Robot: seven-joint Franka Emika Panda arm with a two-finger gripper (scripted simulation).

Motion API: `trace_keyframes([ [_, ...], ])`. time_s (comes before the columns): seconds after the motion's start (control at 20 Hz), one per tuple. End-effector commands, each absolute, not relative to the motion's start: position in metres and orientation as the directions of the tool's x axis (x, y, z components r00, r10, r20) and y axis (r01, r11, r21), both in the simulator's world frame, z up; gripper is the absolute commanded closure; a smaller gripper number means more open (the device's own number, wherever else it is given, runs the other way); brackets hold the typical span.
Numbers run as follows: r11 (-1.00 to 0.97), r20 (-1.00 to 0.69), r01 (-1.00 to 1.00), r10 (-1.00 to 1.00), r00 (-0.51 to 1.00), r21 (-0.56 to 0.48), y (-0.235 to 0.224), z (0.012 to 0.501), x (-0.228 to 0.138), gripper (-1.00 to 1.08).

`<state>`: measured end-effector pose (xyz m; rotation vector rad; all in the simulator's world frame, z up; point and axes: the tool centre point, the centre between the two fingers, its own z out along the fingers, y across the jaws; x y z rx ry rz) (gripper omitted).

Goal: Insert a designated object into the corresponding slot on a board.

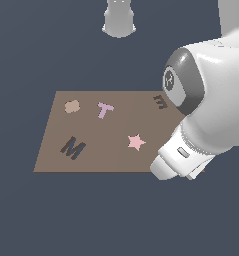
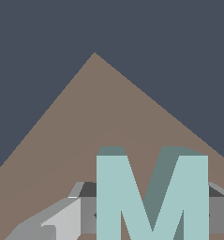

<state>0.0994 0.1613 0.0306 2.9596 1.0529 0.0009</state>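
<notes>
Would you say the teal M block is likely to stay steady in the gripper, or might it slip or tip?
The teal M block looks thick and rigid, so it probably won't flex. Its flat sides sit between the gripper fingers, which suggests a steady hold. Its faces look smooth, so some slipping seems possible.

Brown board (image 1: 111,150); light teal M block (image 2: 151,197), darker teal sides; lilac T (image 1: 105,109); pink star (image 1: 136,142); seemingly tan blob (image 1: 72,106).

Glossy white rounded arm (image 1: 216,100), dark grey joint cap with round emblem, pale grey blocky fingers (image 2: 62,222)
</notes>
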Motion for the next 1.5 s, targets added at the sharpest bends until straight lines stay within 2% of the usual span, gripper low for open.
trace_keyframes([
  [0.0, -0.775, 0.000, 0.632, 0.632, 0.775, 0.000, 0.162, 0.030, 0.099, 1.08],
  [0.8, -0.720, 0.000, 0.694, 0.694, 0.720, 0.001, 0.154, 0.031, 0.086, 1.08],
  [1.45, -0.488, 0.000, 0.873, 0.873, 0.488, 0.001, 0.118, 0.033, 0.045, 1.08],
])
